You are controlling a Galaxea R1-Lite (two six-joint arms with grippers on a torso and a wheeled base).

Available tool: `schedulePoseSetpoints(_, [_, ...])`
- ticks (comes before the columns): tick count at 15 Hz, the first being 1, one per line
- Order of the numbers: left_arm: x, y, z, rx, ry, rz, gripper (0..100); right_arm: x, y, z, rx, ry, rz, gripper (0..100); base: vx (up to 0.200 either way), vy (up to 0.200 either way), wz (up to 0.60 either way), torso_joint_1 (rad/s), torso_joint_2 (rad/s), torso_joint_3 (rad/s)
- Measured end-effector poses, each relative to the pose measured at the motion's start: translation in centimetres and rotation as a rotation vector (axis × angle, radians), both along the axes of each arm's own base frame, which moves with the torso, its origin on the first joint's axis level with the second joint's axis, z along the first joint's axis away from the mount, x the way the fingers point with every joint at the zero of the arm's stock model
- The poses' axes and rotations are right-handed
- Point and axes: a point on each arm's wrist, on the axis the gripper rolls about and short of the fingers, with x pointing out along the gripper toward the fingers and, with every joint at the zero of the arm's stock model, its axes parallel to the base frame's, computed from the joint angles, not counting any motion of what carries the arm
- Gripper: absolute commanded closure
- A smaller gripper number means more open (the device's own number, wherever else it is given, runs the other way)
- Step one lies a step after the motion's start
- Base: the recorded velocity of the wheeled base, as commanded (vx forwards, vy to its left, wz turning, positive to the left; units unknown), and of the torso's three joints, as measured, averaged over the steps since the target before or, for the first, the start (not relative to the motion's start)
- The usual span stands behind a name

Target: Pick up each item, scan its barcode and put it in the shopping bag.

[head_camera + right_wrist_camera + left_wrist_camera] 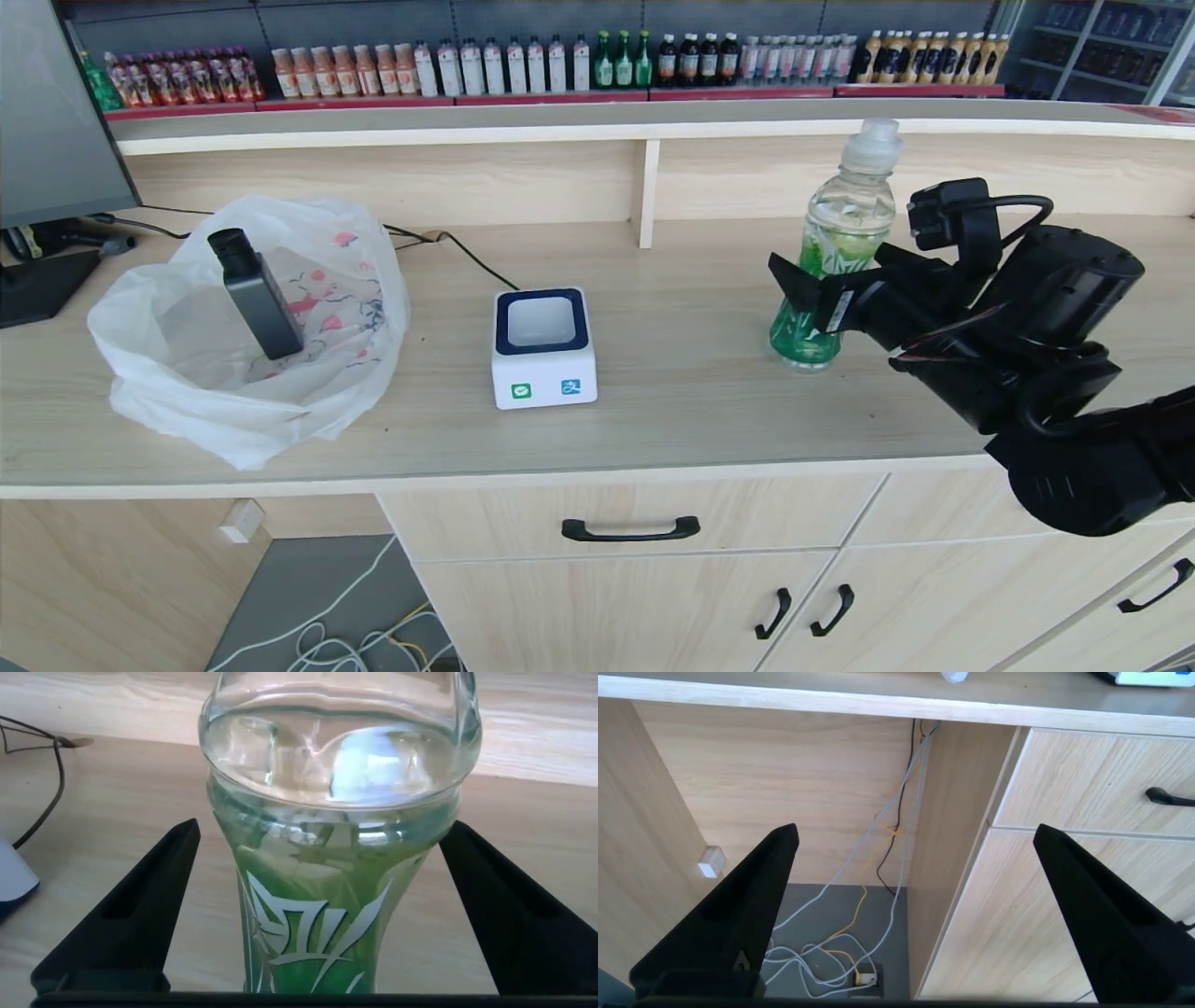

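The left gripper (913, 917) hangs low on the robot's left, below the edge of the light wood-grain counter (672, 420). It faces the open bay beside the cabinet fronts (1083, 775), where loose cables (878, 859) trail to the floor. Its jaws stand wide apart and hold nothing. That looks like a parked pose that keeps this arm out of the working area.

On the counter's left side sits a white plastic shopping bag (168, 392) with a red and blue print. Its mouth is spread open so that items can be dropped straight in. A dark grey flat-sided bottle (254, 294) leans inside it, cap uppermost, so one item seems dealt with.

Near the middle stands a white cube-shaped barcode scanner (543, 347). Its dark-rimmed window faces up, which suits passing a label over it on the way to the bag.

Well to the right, a clear plastic drink bottle (845, 224) with a green leaf label and a pale cap stands upright on the counter. The right arm comes in low from the right, its forearm roughly level and its wrist turned toward the bottle. The right gripper (810, 297) straddles the bottle's lower half. Its jaws are spread wide, one finger on each side with a gap on both sides, so nothing is gripped yet. The likely step in hand is closing on the bottle before lifting it.
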Motion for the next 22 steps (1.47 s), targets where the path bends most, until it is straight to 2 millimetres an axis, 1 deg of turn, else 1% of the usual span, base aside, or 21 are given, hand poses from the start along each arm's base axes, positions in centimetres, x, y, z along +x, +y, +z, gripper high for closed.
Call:
schedulePoseSetpoints(7, [0.0, 0.0, 0.0, 0.0, 0.0, 0.0, 0, 1.3, 0.3, 0.2, 0.009, -0.02, -0.002, 0, 0.0, 0.0, 0.0, 0.0, 0.0, 0.0])
schedulePoseSetpoints(12, [0.0, 0.0, 0.0, 0.0, 0.0, -0.001, 0, 1.7, 0.4, -0.1, 0.004, -0.016, 0.002, 0, 0.0, 0.0, 0.0, 0.0, 0.0, 0.0])
schedulePoseSetpoints(13, [0.0, 0.0, 0.0, 0.0, 0.0, 0.0, 0, 1.7, 0.5, -0.1, 0.004, -0.015, 0.002, 100, 0.0, 0.0, 0.0, 0.0, 0.0, 0.0])
schedulePoseSetpoints(22, [0.0, 0.0, 0.0, 0.0, 0.0, 0.0, 0, 2.0, 0.6, 0.3, 0.014, -0.029, 0.008, 100, 0.0, 0.0, 0.0, 0.0, 0.0, 0.0])
